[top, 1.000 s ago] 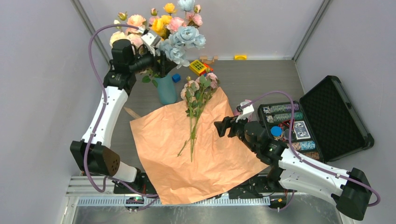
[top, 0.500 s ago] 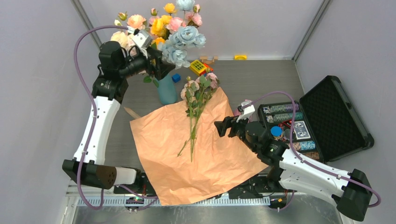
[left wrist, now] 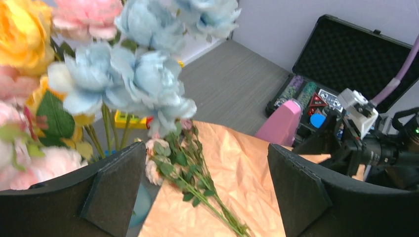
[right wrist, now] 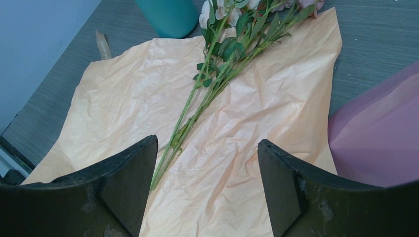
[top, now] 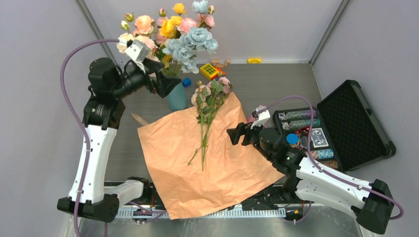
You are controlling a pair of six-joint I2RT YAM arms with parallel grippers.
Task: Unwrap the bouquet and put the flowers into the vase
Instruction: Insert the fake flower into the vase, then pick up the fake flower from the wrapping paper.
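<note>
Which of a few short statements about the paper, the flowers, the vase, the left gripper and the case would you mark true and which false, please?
1. The kraft paper lies spread open on the table. True.
2. Every stem stands in the vase. False: several leafy stems lie on the paper.
3. The left gripper is shut on a stem. False: it is open and empty, beside the vase's blooms.
4. The vase holds blue, pink and yellow blooms. True.
5. The black case is closed. False: its lid stands open.
</note>
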